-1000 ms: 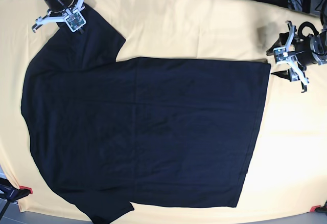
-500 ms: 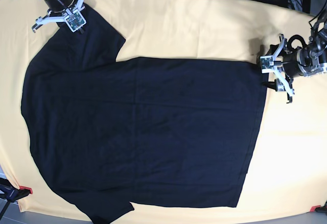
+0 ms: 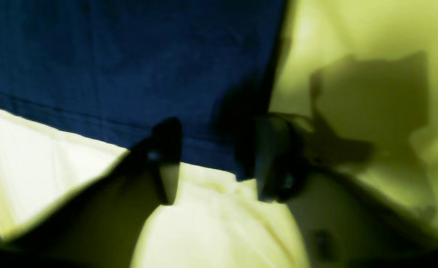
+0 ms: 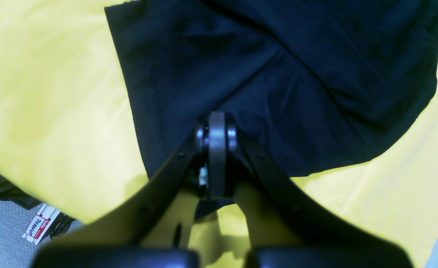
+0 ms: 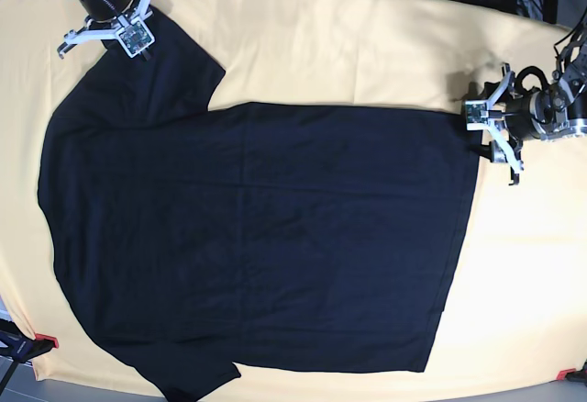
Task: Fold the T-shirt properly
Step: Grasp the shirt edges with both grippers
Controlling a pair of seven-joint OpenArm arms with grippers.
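Straddling the T-shirt [image 3: 129, 59] corner, left gripper [image 3: 211, 160] low, jaws apart

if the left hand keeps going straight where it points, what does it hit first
Probably the corner of the T-shirt: the left hand points at the hem corner, which lies between its fingers. Depth is unclear in the blur.

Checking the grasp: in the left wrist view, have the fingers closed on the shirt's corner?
No: the left gripper stands open astride the T-shirt corner.
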